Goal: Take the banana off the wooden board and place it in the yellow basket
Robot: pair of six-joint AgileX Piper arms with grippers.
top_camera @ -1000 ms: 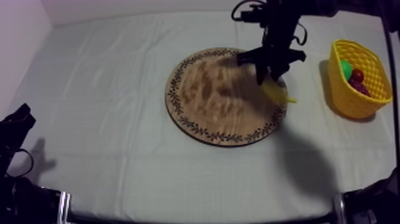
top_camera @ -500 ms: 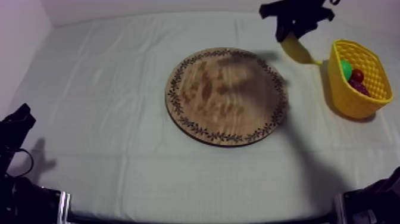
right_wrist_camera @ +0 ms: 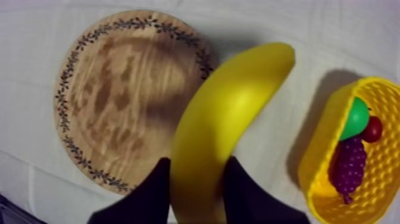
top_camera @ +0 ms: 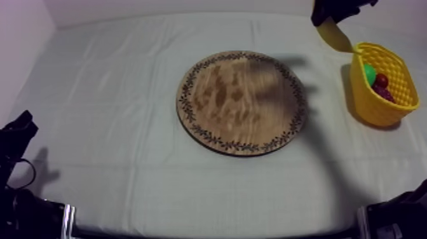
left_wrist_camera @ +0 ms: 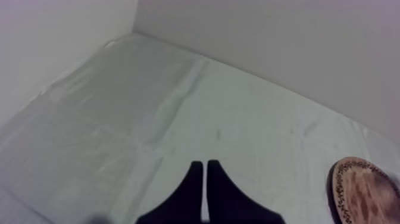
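The yellow banana point(top_camera: 335, 35) hangs in the air just left of the yellow basket point(top_camera: 398, 107), clear of the round wooden board point(top_camera: 241, 102). My right gripper point(top_camera: 330, 13) is shut on the banana point(right_wrist_camera: 229, 125), its black fingers point(right_wrist_camera: 158, 187) clamped on both sides of the fruit's upper end. From the right wrist the board point(right_wrist_camera: 128, 89) lies bare below and the basket point(right_wrist_camera: 321, 173) sits beside the banana's tip. My left gripper point(top_camera: 19, 130) rests low at the table's left; its fingers point(left_wrist_camera: 205, 190) lie together as a narrow wedge over the cloth.
Inside the basket lie a green pear point(top_camera: 368, 72), a small red fruit point(top_camera: 381, 80) and a bunch of purple grapes point(right_wrist_camera: 348, 167). The board's patterned rim point(left_wrist_camera: 357, 187) shows off to one side of my left fingers. Walls bound the table at the back and left.
My right gripper lifted the banana off the board's right edge and carried it up and to the right, toward the basket. The left arm stayed still.
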